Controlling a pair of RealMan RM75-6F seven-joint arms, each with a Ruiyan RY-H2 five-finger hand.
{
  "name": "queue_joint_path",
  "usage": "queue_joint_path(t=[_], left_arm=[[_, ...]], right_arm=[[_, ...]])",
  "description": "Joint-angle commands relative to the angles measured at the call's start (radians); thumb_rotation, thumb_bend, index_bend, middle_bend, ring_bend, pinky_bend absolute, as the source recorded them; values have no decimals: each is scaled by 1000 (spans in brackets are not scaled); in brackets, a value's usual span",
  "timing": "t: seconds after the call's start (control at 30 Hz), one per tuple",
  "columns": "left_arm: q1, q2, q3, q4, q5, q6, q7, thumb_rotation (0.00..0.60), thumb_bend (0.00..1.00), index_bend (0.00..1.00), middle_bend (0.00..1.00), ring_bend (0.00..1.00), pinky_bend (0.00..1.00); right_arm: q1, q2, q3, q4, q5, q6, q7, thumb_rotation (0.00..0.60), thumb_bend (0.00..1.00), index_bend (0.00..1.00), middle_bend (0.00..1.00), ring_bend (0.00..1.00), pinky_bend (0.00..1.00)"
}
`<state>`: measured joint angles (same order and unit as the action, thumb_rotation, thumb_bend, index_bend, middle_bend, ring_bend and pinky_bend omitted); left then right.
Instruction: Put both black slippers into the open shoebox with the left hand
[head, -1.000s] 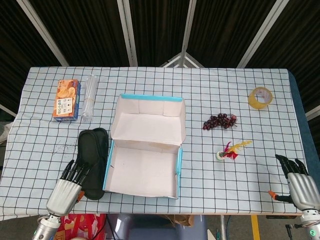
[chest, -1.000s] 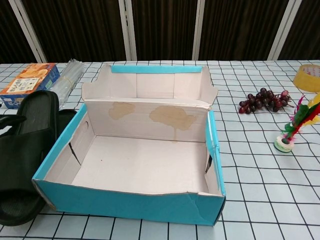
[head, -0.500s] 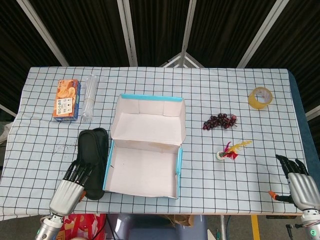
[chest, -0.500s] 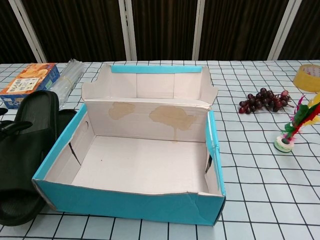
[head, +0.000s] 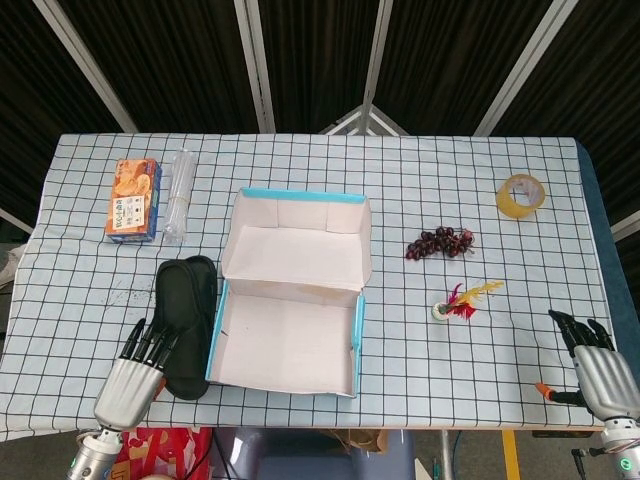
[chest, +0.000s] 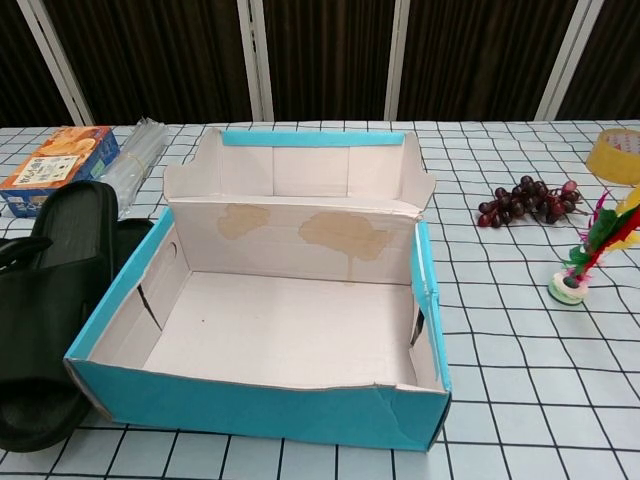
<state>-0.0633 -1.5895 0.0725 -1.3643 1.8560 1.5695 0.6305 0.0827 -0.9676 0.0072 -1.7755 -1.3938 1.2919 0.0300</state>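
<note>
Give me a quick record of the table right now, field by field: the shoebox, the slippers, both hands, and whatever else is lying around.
shoebox: open shoebox, lid folded back, nothing inside
slippers: black slippers on the table, against the box's left side
left hand: left hand at the near end of the slippers, fingers extended over them; grip not clear
right hand: right hand at the table's near right corner, fingers apart, holding nothing
other items: snack box, clear packet, grapes, tape roll, shuttlecock
</note>
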Motion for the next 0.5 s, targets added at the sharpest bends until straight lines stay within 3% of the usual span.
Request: queue_joint_path(t=[0.03,0.5], left_arm=[[1,-10,-3,24,3,12,-12,600,46,52,175,15,107],[-6,-40,0,69,11,26,-50,600,46,62,197,15,107]], right_arm=[[2,0,0,2,5,-6,2,600,161,73,109,146,36],[13,0,3,7,18,-27,8,600,162,73,110,147,36]])
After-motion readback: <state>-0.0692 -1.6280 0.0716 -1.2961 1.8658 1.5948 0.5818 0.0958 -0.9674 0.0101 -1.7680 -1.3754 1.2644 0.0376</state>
